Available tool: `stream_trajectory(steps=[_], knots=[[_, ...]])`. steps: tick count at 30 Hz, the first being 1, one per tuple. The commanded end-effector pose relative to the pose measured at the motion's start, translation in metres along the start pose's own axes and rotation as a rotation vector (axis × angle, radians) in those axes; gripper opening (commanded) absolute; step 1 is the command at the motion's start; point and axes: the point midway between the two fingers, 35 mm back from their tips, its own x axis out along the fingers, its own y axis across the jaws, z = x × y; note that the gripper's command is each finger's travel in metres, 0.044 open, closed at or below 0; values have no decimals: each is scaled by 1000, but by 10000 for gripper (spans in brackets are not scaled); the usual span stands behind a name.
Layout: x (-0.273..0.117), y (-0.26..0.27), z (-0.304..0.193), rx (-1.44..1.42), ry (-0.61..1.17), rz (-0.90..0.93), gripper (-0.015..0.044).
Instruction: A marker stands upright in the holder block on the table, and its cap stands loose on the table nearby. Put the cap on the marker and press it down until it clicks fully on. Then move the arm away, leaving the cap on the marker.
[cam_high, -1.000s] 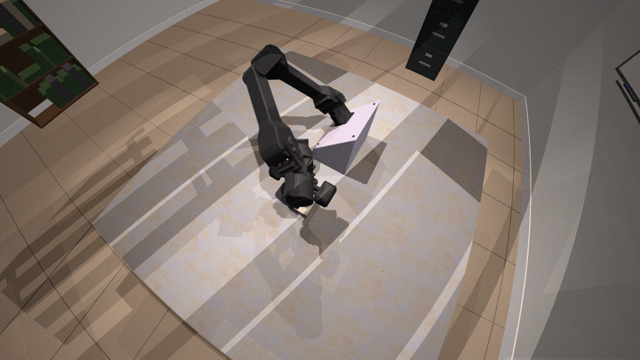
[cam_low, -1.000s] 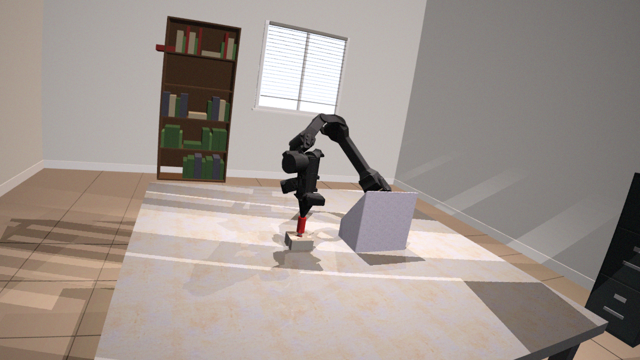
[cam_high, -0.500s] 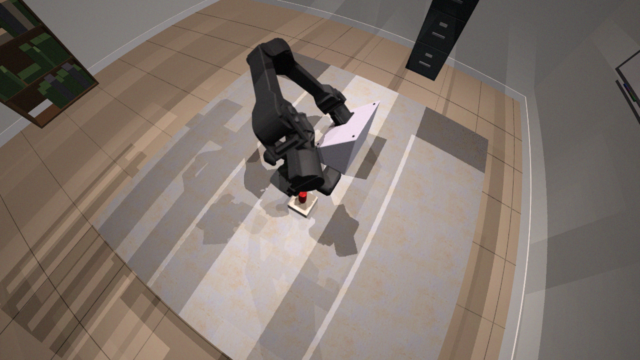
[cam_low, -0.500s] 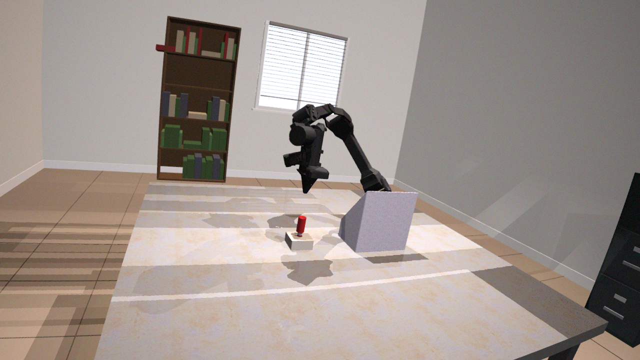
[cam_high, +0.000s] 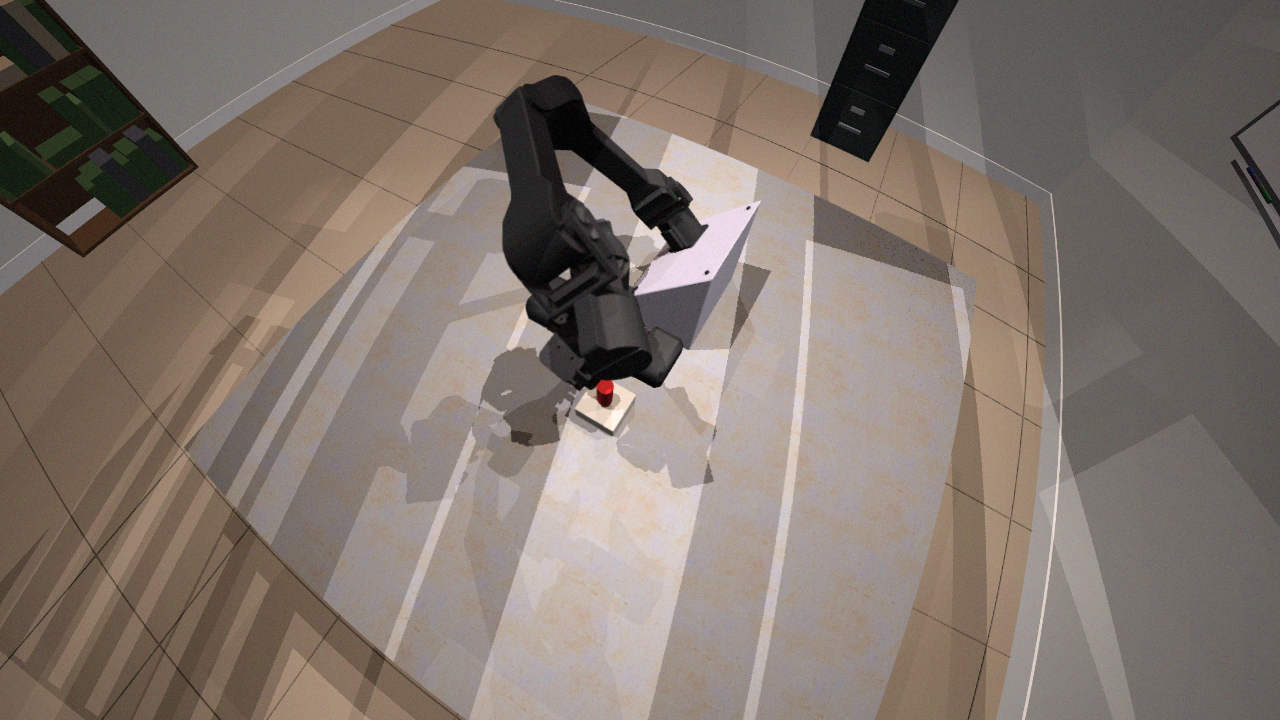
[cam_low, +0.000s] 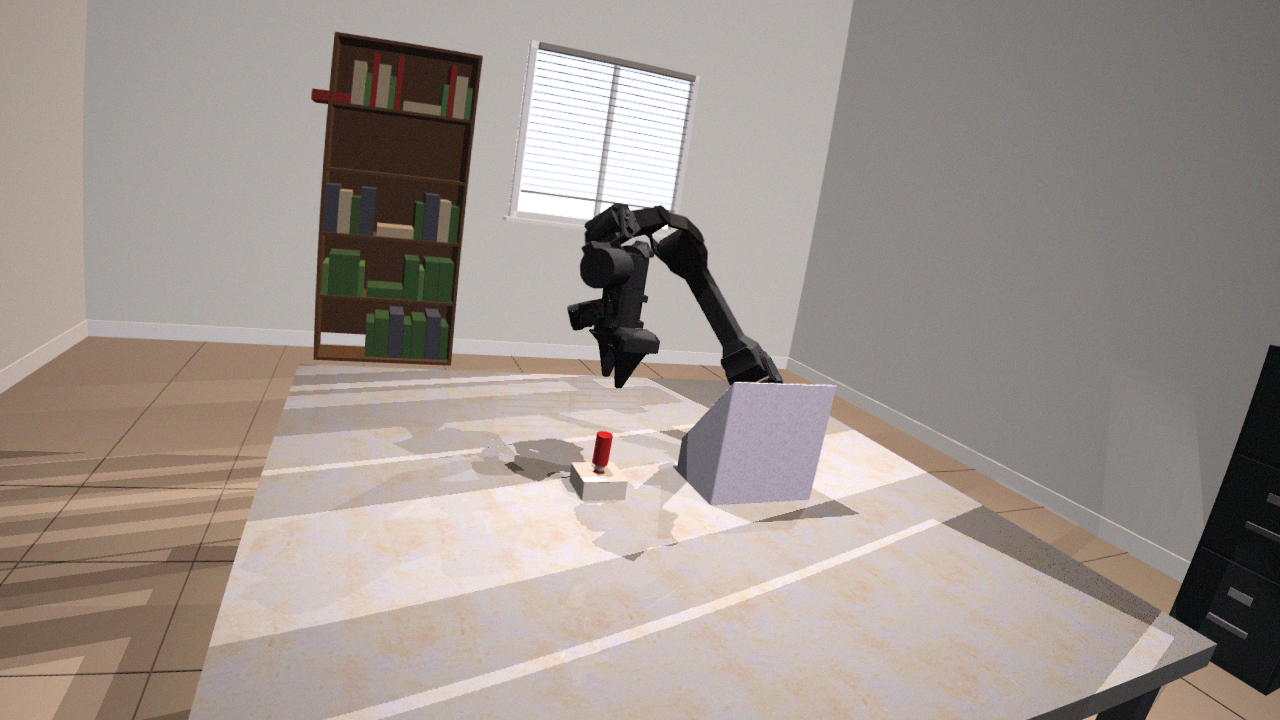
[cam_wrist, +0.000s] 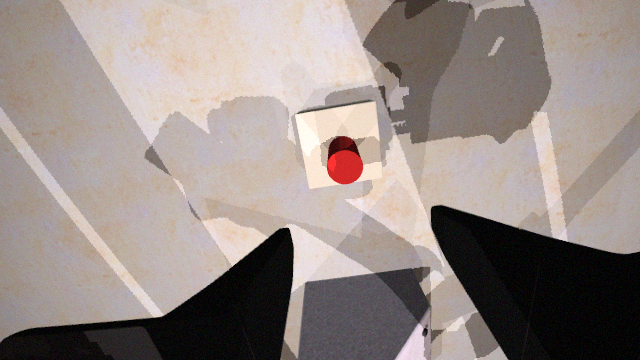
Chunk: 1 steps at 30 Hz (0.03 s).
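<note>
The red cap (cam_high: 605, 394) (cam_low: 603, 448) (cam_wrist: 345, 166) sits upright on the marker, which stands in the holder block. A short light band of the marker (cam_low: 599, 468) shows between the cap and the block in the exterior view. The cream holder block (cam_high: 612, 419) (cam_low: 601, 488) (cam_wrist: 312, 175) lies flat on the table. My gripper (cam_low: 612, 379) (cam_wrist: 360, 227) is open and empty, with its fingertips clearly above the cap. The wrist view shows the cap and block beyond the fingertips. In the top view the arm hides the fingertips.
The lilac wedge-shaped stand (cam_high: 691, 261) (cam_low: 771, 447) (cam_wrist: 350, 320) at the arm's base stands beside the holder block on the table (cam_high: 859, 402) (cam_low: 447, 573). A bookshelf (cam_low: 398, 161) and a dark filing cabinet (cam_high: 881, 80) (cam_low: 1244, 546) stand off the table.
</note>
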Motion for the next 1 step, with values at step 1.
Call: stream_trajectory(steps=[1], knots=[[0, 1, -1, 2, 5, 3, 394]])
